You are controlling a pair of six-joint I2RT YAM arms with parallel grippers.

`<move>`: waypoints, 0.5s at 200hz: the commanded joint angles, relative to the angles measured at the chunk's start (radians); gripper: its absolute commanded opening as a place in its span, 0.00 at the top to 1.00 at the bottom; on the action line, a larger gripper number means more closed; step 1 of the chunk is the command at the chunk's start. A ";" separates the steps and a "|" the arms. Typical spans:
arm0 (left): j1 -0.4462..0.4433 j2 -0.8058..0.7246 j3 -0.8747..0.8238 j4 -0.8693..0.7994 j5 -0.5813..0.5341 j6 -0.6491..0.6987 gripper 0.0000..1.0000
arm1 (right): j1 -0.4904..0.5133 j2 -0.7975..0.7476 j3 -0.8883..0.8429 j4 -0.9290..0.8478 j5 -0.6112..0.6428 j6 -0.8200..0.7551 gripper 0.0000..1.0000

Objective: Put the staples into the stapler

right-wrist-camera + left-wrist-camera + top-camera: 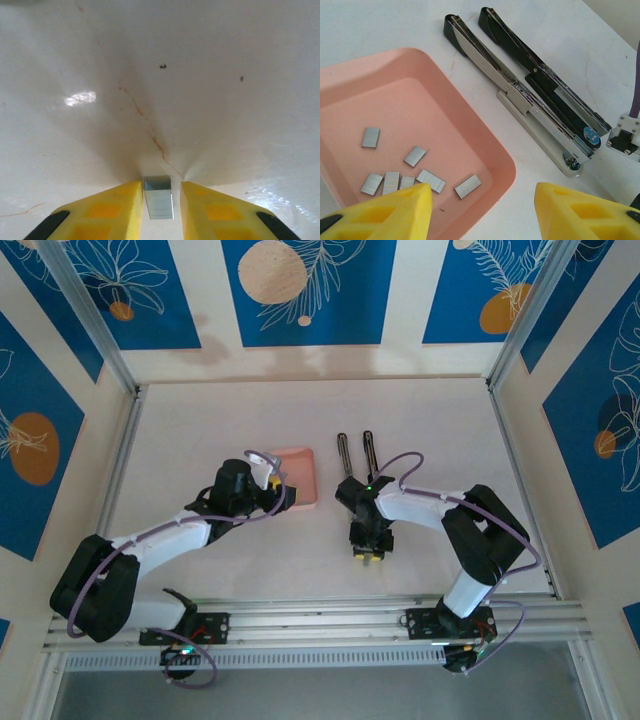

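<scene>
Two long staplers, one black and one light grey, lie side by side on the white table. Several grey staples [414, 156] lie loose in the salmon-pink tray [485, 145]. My left gripper [482, 210] hangs open over the tray's near right corner, and nothing is between its yellow fingers [390, 210]. My right gripper [161, 192] is down on the table in front of the staplers. Its jaws stand narrowly apart around one staple strip [159, 200]. The left pad touches the strip; a thin gap shows at the right pad.
The pink tray [298, 475] sits just left of the staplers. Part of my right arm's wrist [625, 137] is close to the staplers' near ends. Aluminium rails [300, 620] border the table's near edge, and patterned walls enclose the other sides.
</scene>
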 commanded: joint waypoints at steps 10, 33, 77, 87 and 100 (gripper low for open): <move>-0.012 -0.011 -0.008 0.017 -0.003 0.015 0.43 | -0.011 0.021 -0.029 0.018 -0.046 -0.012 0.75; -0.013 -0.009 -0.008 0.019 0.000 0.013 0.43 | -0.010 0.031 -0.043 0.033 -0.064 -0.008 0.76; -0.012 -0.008 -0.005 0.019 0.000 0.015 0.43 | -0.009 0.023 -0.053 0.026 -0.056 -0.003 0.80; -0.011 -0.009 -0.006 0.019 -0.002 0.016 0.43 | -0.008 0.009 -0.052 0.025 -0.043 -0.004 0.80; -0.013 -0.011 -0.005 0.019 -0.002 0.016 0.43 | -0.008 -0.014 -0.048 0.020 -0.024 -0.008 0.81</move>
